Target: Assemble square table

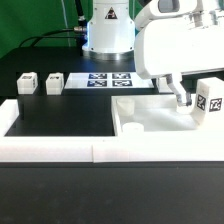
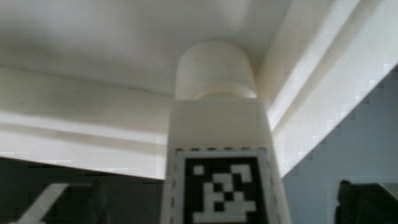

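The white square tabletop (image 1: 150, 118) lies with its recess up at the exterior view's right. A white leg (image 1: 208, 100) with black-and-white tags stands at its right side. My gripper (image 1: 186, 96) hangs low over the tabletop, right beside this leg. In the wrist view the leg (image 2: 221, 130) runs up the middle with its tag nearest and its far end at the tabletop's round corner socket. The gripper (image 2: 217, 208) straddles it. Dark fingers (image 2: 363, 203) show on either side with a gap to the leg, so the jaws look open. Two more legs (image 1: 27, 82) (image 1: 53, 83) lie at the left.
The marker board (image 1: 108, 80) lies at the back by the arm's base (image 1: 108, 35). A long low white border wall (image 1: 100, 152) runs along the front and up the left side (image 1: 8, 112). The black tabletop surface (image 1: 60, 112) lies between them.
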Tool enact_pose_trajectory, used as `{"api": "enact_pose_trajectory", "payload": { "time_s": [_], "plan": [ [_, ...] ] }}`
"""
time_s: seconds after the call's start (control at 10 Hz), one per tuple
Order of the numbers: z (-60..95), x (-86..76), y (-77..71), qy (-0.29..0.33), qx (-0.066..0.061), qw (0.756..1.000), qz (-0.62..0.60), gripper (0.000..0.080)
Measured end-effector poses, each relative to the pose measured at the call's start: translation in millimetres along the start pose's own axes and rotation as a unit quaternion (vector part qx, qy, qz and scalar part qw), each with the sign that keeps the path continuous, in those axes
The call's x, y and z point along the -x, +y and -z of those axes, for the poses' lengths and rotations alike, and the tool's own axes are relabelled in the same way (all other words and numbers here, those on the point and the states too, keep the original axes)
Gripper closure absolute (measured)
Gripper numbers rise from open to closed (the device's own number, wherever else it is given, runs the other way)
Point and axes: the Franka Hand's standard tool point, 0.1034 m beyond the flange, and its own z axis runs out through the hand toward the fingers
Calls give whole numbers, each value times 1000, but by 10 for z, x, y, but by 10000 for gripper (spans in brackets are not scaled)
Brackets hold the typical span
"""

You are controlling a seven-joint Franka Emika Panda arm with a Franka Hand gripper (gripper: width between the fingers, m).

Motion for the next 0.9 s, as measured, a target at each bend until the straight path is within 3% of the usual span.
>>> {"api": "enact_pose_trajectory", "payload": {
  "time_s": [0.4,0.7,0.8,0.9],
  "plan": [
    [6,-11,-6,-6,-1,1000,1,150],
    [154,-208,24,-35,-5,999,4,150],
    [135,-189,37,-47,-6,999,4,150],
    [114,-147,21,-97,-15,995,4,150]
  ]
}}
